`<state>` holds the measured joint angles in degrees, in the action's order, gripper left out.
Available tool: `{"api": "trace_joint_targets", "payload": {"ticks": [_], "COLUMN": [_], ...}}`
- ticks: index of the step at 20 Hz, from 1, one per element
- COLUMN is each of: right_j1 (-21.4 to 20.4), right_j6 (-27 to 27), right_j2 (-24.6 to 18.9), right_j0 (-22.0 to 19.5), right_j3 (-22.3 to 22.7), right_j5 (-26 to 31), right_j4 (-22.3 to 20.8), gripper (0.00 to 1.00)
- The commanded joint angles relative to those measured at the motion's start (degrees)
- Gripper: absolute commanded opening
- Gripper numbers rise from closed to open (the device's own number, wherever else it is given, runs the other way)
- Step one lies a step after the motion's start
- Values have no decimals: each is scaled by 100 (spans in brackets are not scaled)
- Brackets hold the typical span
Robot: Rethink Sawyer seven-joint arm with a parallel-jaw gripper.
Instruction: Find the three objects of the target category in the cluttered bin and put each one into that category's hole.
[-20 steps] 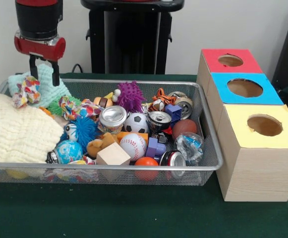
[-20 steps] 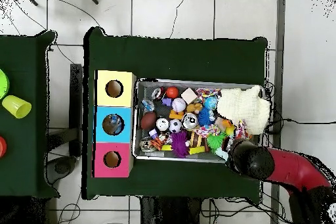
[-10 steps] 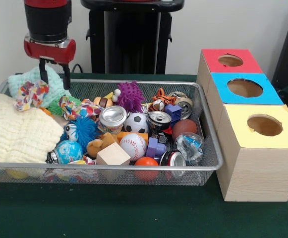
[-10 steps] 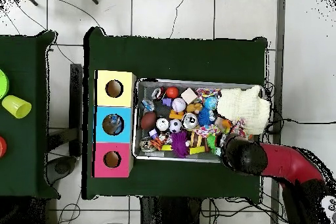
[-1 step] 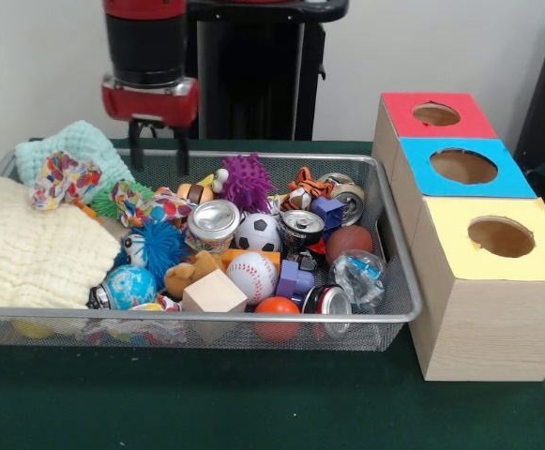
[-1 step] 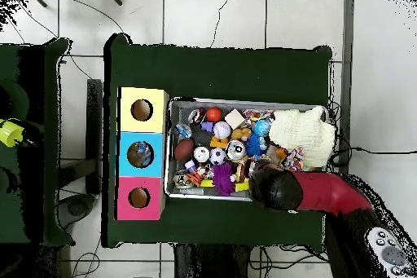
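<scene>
A dark green cloth (image 5: 253, 412) covers the table, and a pale wall (image 5: 28, 66) is seen behind it in the front view; white floor tiles (image 6: 204, 14) surround the table in the overhead view. A wire mesh bin (image 5: 399, 281) is set on the cloth, crowded with balls, cans, blocks and cloths, among them a soccer ball (image 5: 257, 232) and a baseball (image 5: 251, 276). Just beside the bin three wooden boxes are lined up, topped red (image 5: 446, 127), blue (image 5: 507, 183) and yellow (image 5: 544, 262), each with a round hole. The gripper (image 5: 158, 155) is held above the bin's far rim, its two fingers apart and nothing between them.
</scene>
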<state>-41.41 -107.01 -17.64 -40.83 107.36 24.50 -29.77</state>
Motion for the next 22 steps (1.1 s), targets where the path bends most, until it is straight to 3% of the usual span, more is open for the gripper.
{"api": "trace_joint_targets", "payload": {"ticks": [1,5,9,13,22], "right_j1": [171,318,363,628,913], "right_j6": [-1161,-1391,-1361,-1156,-1196], "right_j2": [-133,215,474,462,948], "right_j0": [651,1155,1622,1646,2119], "right_j3": [471,339,18,-174,-541], "right_j5": [-610,-830,-610,-651,-737], "right_j4": [411,560,792,985,1203], "gripper": [100,100,100,100,100]}}
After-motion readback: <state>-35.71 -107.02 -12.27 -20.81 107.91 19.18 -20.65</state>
